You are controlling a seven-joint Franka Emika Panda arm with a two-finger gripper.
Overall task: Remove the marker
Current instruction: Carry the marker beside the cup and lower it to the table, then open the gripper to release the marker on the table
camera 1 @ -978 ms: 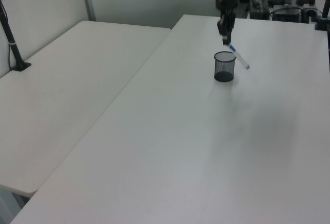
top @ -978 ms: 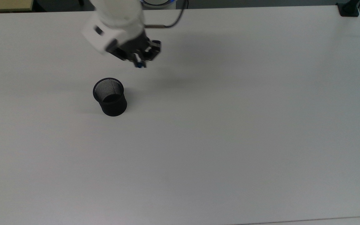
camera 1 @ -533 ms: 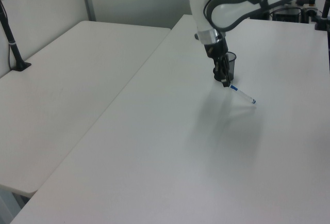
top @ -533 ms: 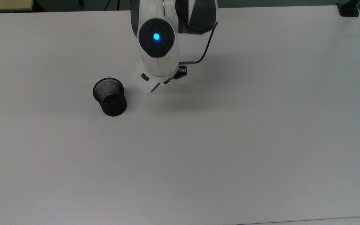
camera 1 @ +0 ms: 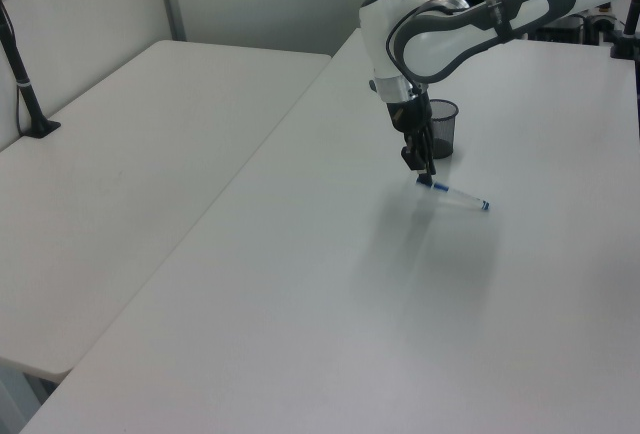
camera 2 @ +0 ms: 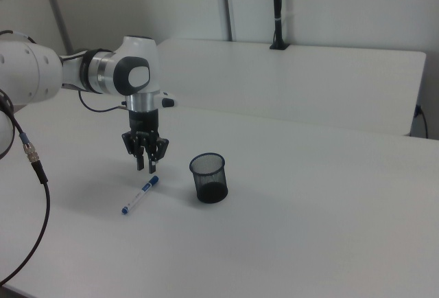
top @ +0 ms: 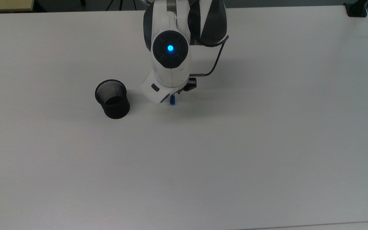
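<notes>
In the right view, nearest the camera, the marker (camera 2: 140, 196) lies flat on the white worktop (camera 2: 288, 243), left of centre in the frame. Its long axis runs on a diagonal: 1 blue end points toward the lower left of the frame, the other blue end toward the upper right, up under the tool (camera 2: 145, 163). To my eye it rests on its side, clear of the cup, which is where the task wants it.

Just behind it the tool hangs straight down, its 2 fingers parted and gripping nothing, their tips above the marker's upper-right end. I judge the marker has been let go.

Farther right stands the black mesh cup (camera 2: 208, 177), upright, near the marker but apart from it, nothing sticking out.
</notes>
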